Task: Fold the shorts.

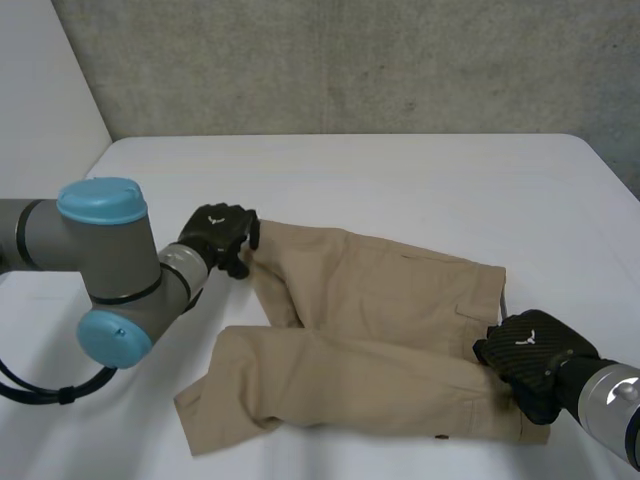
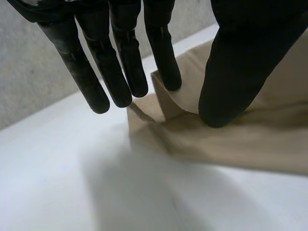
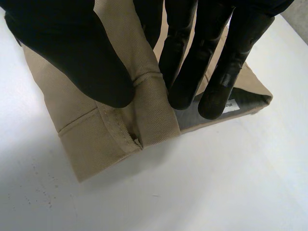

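Tan shorts [image 1: 370, 330] lie spread on the white table [image 1: 400, 170], their legs toward my left arm and the waistband toward my right. My left hand [image 1: 215, 232] is at the far leg's hem corner. In the left wrist view its fingers [image 2: 96, 72] hang straight, the thumb rests on the shorts [image 2: 250, 139], and a raised hem edge stands between them with a gap on the thumb's side. My right hand [image 1: 528, 350] grips the waistband near its middle. There the thumb [image 3: 72, 48] presses the shorts [image 3: 96, 139] outside and the fingers press the grey lining.
The near leg's hem [image 1: 215, 405] lies rumpled close to the table's front, beside my left arm's elbow [image 1: 110, 250]. A grey concrete wall [image 1: 350, 60] stands behind the table. Bare white tabletop lies beyond the shorts and on either side.
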Robot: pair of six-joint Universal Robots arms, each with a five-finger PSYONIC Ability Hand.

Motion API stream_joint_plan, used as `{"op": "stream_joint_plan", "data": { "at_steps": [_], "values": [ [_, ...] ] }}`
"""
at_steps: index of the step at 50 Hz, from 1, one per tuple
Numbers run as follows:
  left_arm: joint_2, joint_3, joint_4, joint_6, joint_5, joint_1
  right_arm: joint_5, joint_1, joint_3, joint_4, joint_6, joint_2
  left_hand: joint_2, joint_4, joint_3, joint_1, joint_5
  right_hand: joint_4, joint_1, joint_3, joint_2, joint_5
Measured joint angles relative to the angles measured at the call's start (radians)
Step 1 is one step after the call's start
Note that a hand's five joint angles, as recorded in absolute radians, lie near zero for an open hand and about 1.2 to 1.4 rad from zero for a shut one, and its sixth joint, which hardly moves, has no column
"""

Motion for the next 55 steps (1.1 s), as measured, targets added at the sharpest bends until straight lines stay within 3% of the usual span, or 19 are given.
{"op": "stream_joint_plan", "data": {
  "at_steps": [16, 29, 36, 49, 55],
  "values": [
    [0.047, -0.077, -0.077, 0.005, -0.034, 0.051, 0.0, 0.0, 0.001, -0.001, 0.0, 0.013, -0.011, -0.01, -0.009, -0.013, -0.002, 0.0, 0.0, 0.0, 0.0, 0.0],
    [0.075, -0.124, -0.098, 0.009, -0.037, 0.045, 0.0, 0.0, 0.001, 0.0, 0.0, 0.015, -0.069, -0.069, -0.07, -0.078, -0.057, 0.0, 0.0, 0.0, 0.0, 0.0],
    [0.002, -0.041, -0.077, 0.012, -0.031, 0.014, 0.001, 0.0, 0.003, 0.0, 0.0, 0.017, -0.11, -0.112, -0.103, -0.108, -0.099, 0.0, 0.0, 0.0, 0.0, 0.0],
    [-0.215, 0.297, -0.062, 0.015, -0.027, -0.136, 0.0, -0.001, 0.002, 0.0, -0.002, 0.015, -0.221, -0.223, -0.215, -0.21, -0.218, 0.0, 0.0, 0.0, 0.0, 0.0],
    [-0.254, 0.349, -0.066, 0.015, -0.02, -0.152, 0.0, -0.001, 0.002, 0.0, -0.002, 0.015, -0.239, -0.241, -0.237, -0.223, -0.238, 0.0, 0.0, 0.0, 0.0, 0.0]
  ]
}}
